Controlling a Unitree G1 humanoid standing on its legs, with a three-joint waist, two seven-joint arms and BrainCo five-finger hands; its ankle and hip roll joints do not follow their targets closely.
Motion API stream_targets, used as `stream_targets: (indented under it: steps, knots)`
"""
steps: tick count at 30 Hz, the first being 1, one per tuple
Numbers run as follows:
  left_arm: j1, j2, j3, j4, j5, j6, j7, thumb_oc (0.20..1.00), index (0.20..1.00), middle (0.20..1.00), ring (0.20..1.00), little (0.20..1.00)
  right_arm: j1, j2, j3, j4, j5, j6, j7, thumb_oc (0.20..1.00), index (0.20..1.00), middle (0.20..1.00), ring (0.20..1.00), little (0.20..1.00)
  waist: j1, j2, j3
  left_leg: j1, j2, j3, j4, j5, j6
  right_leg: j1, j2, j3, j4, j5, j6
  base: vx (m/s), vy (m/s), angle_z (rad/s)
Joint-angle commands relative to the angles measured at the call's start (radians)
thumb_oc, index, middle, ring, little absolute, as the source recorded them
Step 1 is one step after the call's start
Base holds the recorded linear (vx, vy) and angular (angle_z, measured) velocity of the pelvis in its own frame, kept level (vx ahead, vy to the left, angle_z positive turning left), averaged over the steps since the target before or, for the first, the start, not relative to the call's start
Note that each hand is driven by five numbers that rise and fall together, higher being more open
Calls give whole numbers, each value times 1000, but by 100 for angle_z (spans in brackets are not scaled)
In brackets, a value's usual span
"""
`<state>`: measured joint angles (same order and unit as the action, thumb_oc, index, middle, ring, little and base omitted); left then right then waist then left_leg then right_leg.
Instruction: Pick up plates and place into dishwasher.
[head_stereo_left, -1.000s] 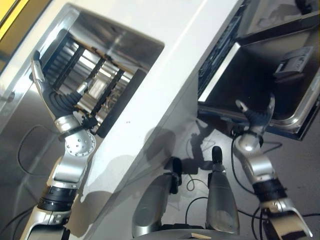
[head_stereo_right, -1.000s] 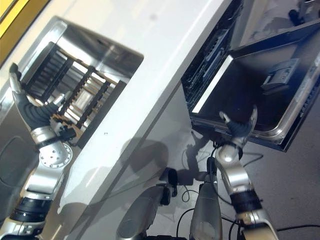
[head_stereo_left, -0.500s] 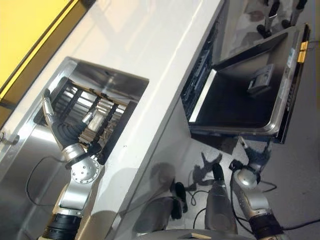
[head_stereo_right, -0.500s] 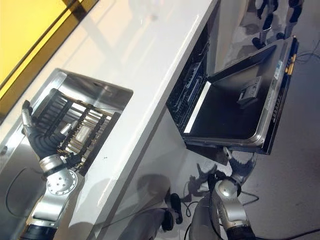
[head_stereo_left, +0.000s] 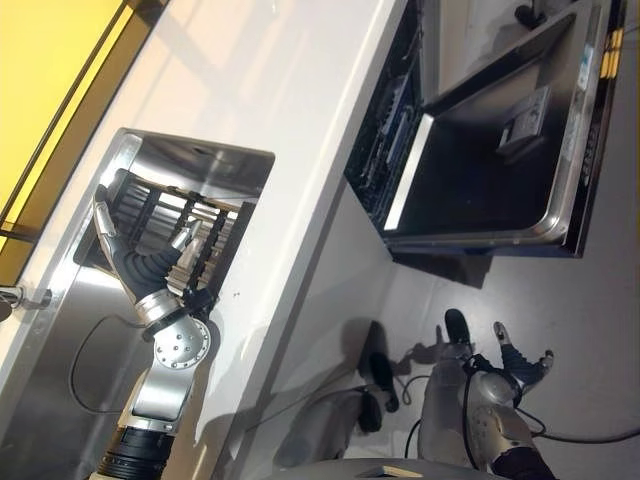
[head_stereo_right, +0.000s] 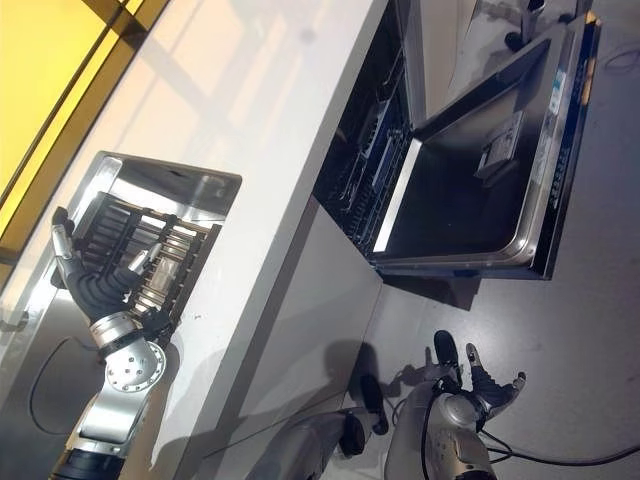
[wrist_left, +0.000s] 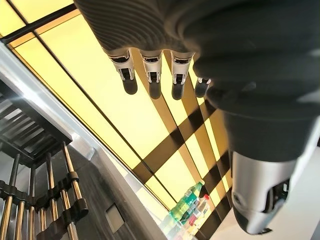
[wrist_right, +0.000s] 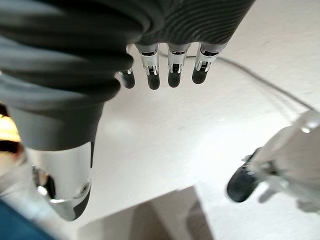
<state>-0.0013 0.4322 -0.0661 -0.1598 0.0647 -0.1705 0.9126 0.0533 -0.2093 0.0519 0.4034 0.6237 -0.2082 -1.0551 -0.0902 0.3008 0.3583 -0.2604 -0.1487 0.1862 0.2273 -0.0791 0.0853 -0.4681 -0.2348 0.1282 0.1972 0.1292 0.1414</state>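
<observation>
Reach stage, by the look of it — nothing grasped yet. Nearest, low over the floor: right hand (head_stereo_right: 492, 385), fingers spread and empty. Up at the counter (head_stereo_left: 290, 120): left hand (head_stereo_left: 140, 262), fingers straight and wide, empty, raised over the sink (head_stereo_left: 215, 165) and its dish rack (head_stereo_right: 130, 250). Plates: none clearly made out among the rack's bars, so position against the hand cannot be told. Farther off, dishwasher (head_stereo_left: 395, 130) with door (head_stereo_left: 490, 150) dropped open, well apart from both hands. Next, probably — lower the left hand into the rack and close on a plate's edge.
</observation>
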Motion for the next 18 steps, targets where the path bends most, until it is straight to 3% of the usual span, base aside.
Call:
stream_targets:
  steps: [1, 9, 12, 15, 18]
  knots:
    - [-51, -8, -2, -44, 24, -18, 28, 1000, 1000, 1000, 1000, 1000, -70, -10, -31, -81, 4, -128, -49, 1000, 1000, 1000, 1000, 1000, -3, 29, 81, -125, -4, -93, 148, -12, -30, -34, -15, 0, 179, -81, -72, -39, -38, 2]
    - [-57, 14, -49, -70, 43, -19, 49, 1000, 1000, 1000, 1000, 1000, -226, -31, -51, -185, -78, -318, -201, 1000, 1000, 1000, 1000, 1000, 24, 67, 161, -257, -18, -86, 308, -53, -20, -178, 13, -13, 426, -184, -112, -67, -104, 10]
    - [-45, 30, -54, -81, 39, -29, 52, 1000, 1000, 1000, 1000, 1000, -288, -43, -92, -215, -125, -331, -233, 1000, 1000, 1000, 1000, 1000, 43, 77, 162, -305, -27, -88, 394, -86, -18, -226, 14, -22, 523, -224, -126, -19, -104, 11]
    - [-40, 41, -54, -92, 29, -32, 40, 1000, 1000, 1000, 1000, 1000, -358, -56, -123, -237, -175, -324, -196, 1000, 1000, 1000, 1000, 1000, 53, 77, 162, -358, -34, -91, 508, -134, -12, -284, 19, -19, 631, -272, -144, 24, -95, 6]
    - [-39, 53, -56, -99, 20, -33, 27, 1000, 1000, 1000, 1000, 1000, -424, -72, -121, -251, -186, -309, -67, 1000, 1000, 1000, 1000, 1000, 59, 69, 162, -404, -42, -101, 637, -210, -9, -330, 45, -6, 746, -351, -155, 37, -91, 3]
